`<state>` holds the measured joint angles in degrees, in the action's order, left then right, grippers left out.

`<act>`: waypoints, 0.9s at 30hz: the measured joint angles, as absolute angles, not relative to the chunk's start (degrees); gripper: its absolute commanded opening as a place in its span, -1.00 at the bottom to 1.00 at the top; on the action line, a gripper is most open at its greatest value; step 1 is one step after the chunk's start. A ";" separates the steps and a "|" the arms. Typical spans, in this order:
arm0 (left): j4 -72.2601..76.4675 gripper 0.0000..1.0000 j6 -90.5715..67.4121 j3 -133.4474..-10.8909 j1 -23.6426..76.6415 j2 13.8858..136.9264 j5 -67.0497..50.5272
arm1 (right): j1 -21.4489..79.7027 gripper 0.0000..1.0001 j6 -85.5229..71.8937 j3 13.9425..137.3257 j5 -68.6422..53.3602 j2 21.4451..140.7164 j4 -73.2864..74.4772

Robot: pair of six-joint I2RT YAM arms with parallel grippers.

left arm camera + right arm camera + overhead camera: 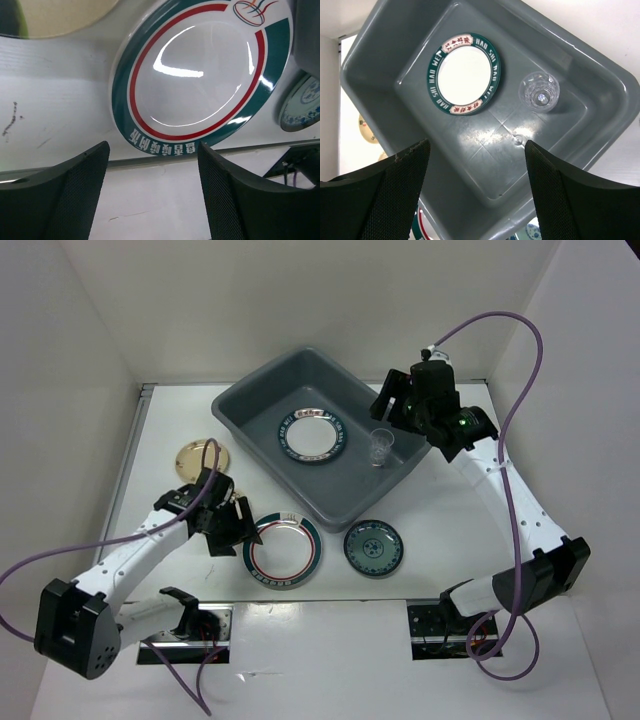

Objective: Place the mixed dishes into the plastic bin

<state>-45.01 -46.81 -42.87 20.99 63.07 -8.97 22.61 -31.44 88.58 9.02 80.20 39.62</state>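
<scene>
The dark grey plastic bin (250, 415) stands at the back middle. In it lie the white plate with a dark patterned rim (312, 436) and the clear cup (382, 447), upright. My right gripper (388, 405) hovers open and empty above the bin's right end; its wrist view shows the bin (380, 65), plate (464, 73) and cup (539, 92) below. The red-and-green rimmed plate (283, 550) lies on the table. My left gripper (240, 525) is open and empty at its left rim, with the plate (200, 75) just ahead of the fingers (90, 170).
The small dark teal plate (373, 548) lies right of the red-and-green one. The gold-cream plates (203, 456) sit left of the bin, behind my left arm. White walls enclose the table on three sides. The arm bases stand at the near edge.
</scene>
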 measured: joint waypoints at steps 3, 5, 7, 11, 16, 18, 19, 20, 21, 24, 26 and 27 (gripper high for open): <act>-44.56 0.57 -48.93 -41.69 21.98 62.13 -9.28 | 22.46 0.63 -31.40 88.58 9.21 80.20 40.32; -43.66 0.52 -50.78 -40.45 22.87 61.63 -9.32 | 22.13 0.63 -31.33 88.58 9.17 80.20 40.77; -42.59 0.52 -52.69 -38.65 23.64 60.95 -9.39 | 21.87 0.65 -30.98 88.58 9.13 80.18 41.41; -40.99 0.49 -56.31 -35.70 23.94 59.11 -8.82 | 21.32 0.65 -30.26 88.58 8.82 80.18 41.87; -38.26 0.49 -60.36 -32.10 23.94 57.32 -6.98 | 21.21 0.65 -29.43 88.58 8.03 80.18 42.11; -37.10 0.49 -61.73 -30.46 23.94 57.10 -6.61 | 21.21 0.65 -29.21 88.58 7.70 80.18 42.13; -36.38 0.49 -62.28 -29.67 23.94 57.01 -6.31 | 21.21 0.65 -29.08 88.58 7.64 80.18 42.13; -35.86 0.49 -63.05 -29.08 23.94 56.99 -6.15 | 21.21 0.65 -29.04 88.58 7.51 80.18 42.13; -35.27 0.47 -63.44 -28.53 23.94 56.99 -5.91 | 21.21 0.65 -29.02 88.58 7.42 80.18 42.13; -33.63 0.37 -64.82 -27.64 23.94 56.95 -5.04 | 21.10 0.65 -28.88 88.55 7.16 80.18 42.13; -32.01 0.19 -65.67 -27.57 23.94 56.90 -4.56 | 20.95 0.65 -28.84 88.55 6.94 80.16 42.13; -31.09 0.11 -66.06 -27.46 23.94 56.84 -4.23 | 20.88 0.65 -28.80 88.55 6.90 80.16 42.13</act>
<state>-31.09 -66.06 -27.46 23.94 56.84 -4.23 20.88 -28.80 88.55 6.90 80.16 42.13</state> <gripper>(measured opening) 0.619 0.826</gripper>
